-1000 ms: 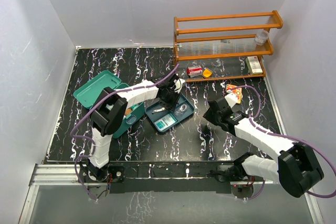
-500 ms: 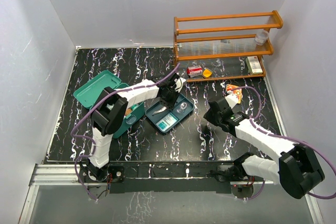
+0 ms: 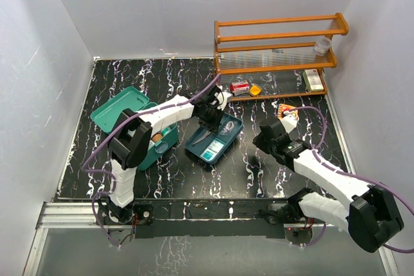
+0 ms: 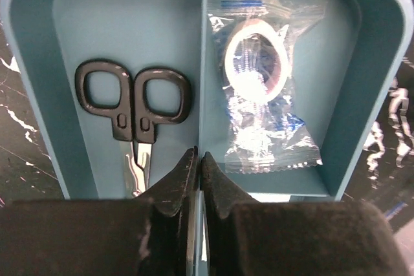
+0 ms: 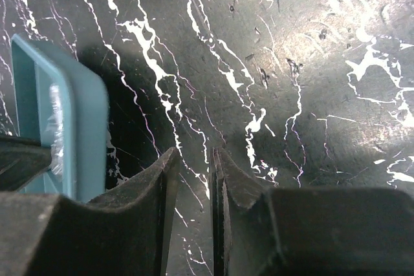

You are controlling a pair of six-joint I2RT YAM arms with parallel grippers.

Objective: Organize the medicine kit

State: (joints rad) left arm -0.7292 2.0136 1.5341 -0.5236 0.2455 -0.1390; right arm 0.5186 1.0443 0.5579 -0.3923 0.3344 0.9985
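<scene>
The teal-green medicine kit (image 3: pixel 118 111) lies open at the left, partly under my left arm. My left gripper (image 3: pixel 210 121) is shut on the middle divider of the darker blue-teal tray (image 3: pixel 238 127), just right of the kit. In the left wrist view the gripper (image 4: pixel 199 163) pinches that divider. The tray (image 4: pixel 39 95) holds black-handled scissors (image 4: pixel 132 105) on the left and a clear bag with a white roll (image 4: pixel 259 95) on the right. My right gripper (image 3: pixel 259 140) hovers over bare table right of the tray. Its jaws (image 5: pixel 194 159) are nearly together with nothing between them.
An orange wooden rack (image 3: pixel 278 56) stands at the back right with a red-white box (image 3: pixel 239 86), a small orange item (image 3: pixel 255 89), a white box (image 3: pixel 313 79) and a clear cup (image 3: pixel 321 44). An orange packet (image 3: pixel 286 113) lies by my right arm. White walls enclose the table.
The blue-teal tray has turned and shifted a little right and back with my left gripper on its divider. My right gripper has barely moved.
</scene>
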